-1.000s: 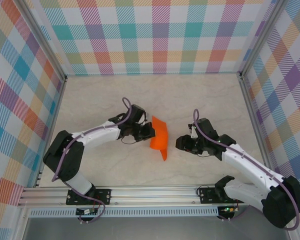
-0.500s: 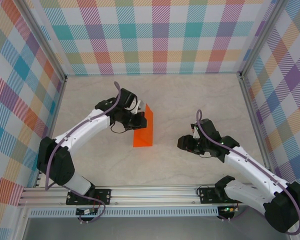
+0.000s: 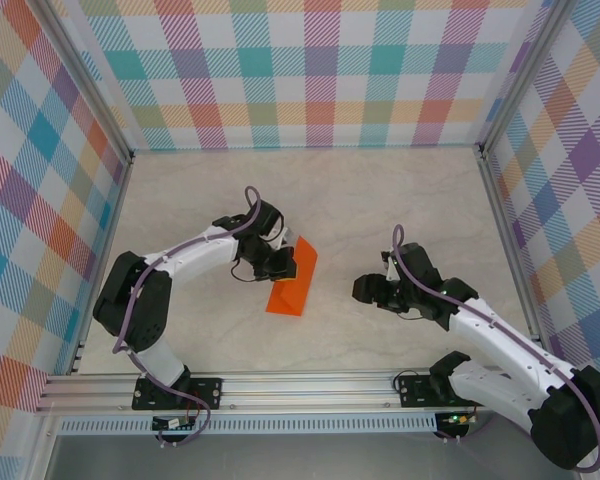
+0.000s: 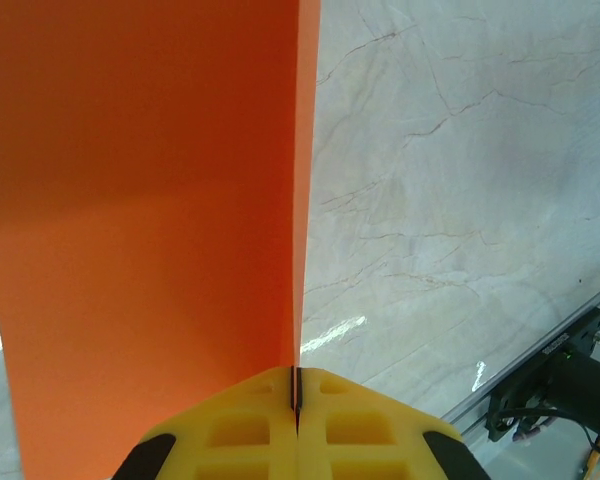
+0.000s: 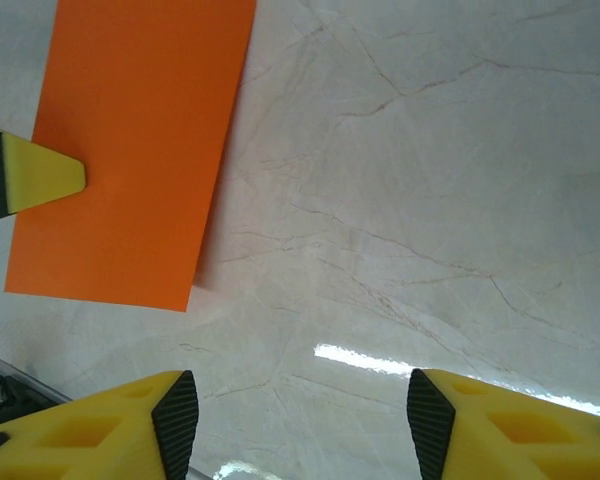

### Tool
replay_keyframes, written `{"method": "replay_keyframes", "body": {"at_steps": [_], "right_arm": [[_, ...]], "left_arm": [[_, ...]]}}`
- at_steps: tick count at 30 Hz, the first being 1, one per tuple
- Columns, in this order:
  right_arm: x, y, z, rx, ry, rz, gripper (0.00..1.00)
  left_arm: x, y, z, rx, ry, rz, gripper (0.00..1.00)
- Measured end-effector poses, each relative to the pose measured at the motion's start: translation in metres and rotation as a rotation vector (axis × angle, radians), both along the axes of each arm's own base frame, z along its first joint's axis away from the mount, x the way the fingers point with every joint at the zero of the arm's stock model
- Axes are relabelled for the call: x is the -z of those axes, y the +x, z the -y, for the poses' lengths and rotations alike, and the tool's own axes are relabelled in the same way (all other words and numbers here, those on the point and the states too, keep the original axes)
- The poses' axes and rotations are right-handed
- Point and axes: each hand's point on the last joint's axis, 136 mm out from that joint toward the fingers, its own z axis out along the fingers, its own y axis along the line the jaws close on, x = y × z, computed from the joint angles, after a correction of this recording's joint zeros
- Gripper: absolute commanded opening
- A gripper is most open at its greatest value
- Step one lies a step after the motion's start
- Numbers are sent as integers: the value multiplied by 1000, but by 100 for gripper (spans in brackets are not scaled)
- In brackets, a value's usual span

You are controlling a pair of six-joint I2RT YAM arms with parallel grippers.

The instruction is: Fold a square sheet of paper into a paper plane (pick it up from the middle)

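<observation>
**Entry 1, left arm** (image 3: pixel 185 262): I read it as stretched forward from its base and bent in toward the middle of the table (image 3: pixel 400 190), wrist turned to the right.

**Entry 2, left gripper** (image 3: pixel 278 262): the jaws are pressed together on one edge of the orange sheet of paper (image 3: pixel 293 285), with no gap showing between the yellow pads. The paper runs straight out ahead of the fingertips as a wide folded sheet, turned broad-on to the wrist camera, its broad face to the left of the pinch line. I cannot tell whether its far end rests on the table.

**Entry 3, right arm** (image 3: pixel 495 335): it is folded low, forearm angled in from the right, wrist pointing left.

**Entry 4, right gripper** (image 3: pixel 365 290): the jaws stand well apart, with nothing between them (only bare marbled table beneath). The paper lies ahead and to the left of these fingers, well apart from them.
</observation>
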Motion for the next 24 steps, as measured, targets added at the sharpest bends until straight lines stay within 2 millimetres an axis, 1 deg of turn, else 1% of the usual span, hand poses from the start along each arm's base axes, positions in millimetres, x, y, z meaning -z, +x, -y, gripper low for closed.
{"method": "replay_keyframes", "body": {"at_steps": [2,4,5,10,11,13,14,16,17,21,24], "right_arm": [[-2,2,-1,-10,5,23,68],[-2,3,-2,-18,2,33,71],[-1,3,-2,-24,-3,34,71],[10,1,-9,-60,-4,-18,71],[10,0,-11,-69,6,-26,71],[8,0,-17,-88,34,-26,72],[6,0,-20,-98,49,-23,73],[2,1,-25,-113,73,-16,75],[1,1,-27,-120,84,-12,75],[-4,2,-36,-149,117,5,78],[-4,1,-43,-172,123,10,78]], "left_arm": [[2,-1,4,0,-7,3,0],[5,-3,6,-7,-9,-3,1],[7,-5,6,-10,-8,-7,2],[21,-6,7,-34,-1,-33,18],[24,-6,7,-39,0,-39,19],[29,-6,7,-41,6,-48,20],[31,-5,8,-42,8,-52,24],[35,-5,8,-42,12,-59,26],[37,-5,8,-41,14,-63,30],[43,-3,10,-39,18,-73,32],[43,-1,11,-38,12,-77,35]]}}
